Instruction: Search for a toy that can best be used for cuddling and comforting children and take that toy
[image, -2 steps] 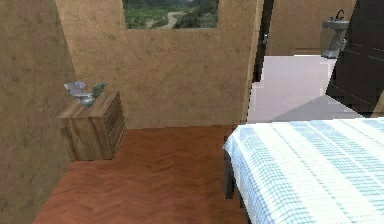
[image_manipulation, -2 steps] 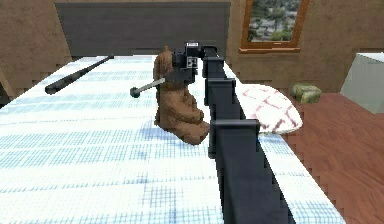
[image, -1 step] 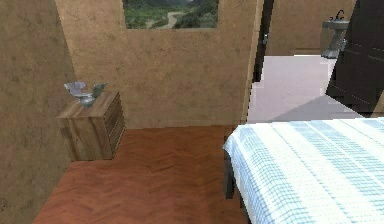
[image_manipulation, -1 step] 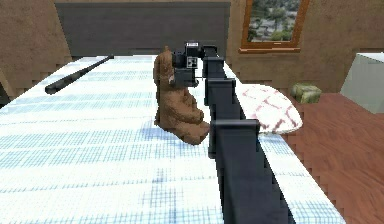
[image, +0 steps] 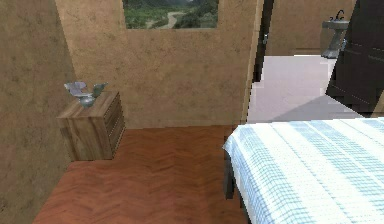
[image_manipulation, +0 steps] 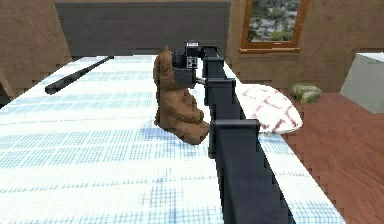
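One brown teddy bear (image_manipulation: 180, 105) is sitting upright on the bed (image_manipulation: 90, 150), which is wearing a blue-and-white checked cover, and the bear is resting near the cover's middle. The dark arm (image_manipulation: 238, 150) is reaching out across the bed just beside the bear, and the gripper (image_manipulation: 176, 64) is sitting at the level of the bear's head. With the toy resting on the cover right at the fingers, I cannot tell whether the gripper is holding anything. A long dark rod (image_manipulation: 78, 75) is lying farther out on the cover toward the arm side view's left, well apart from the bear. A patterned pillow (image_manipulation: 272, 107) is lying at the bed's edge on the arm's other side. In the forward view, a wooden nightstand (image: 96, 128) is standing against the wall, carrying a small grey object (image: 84, 92).
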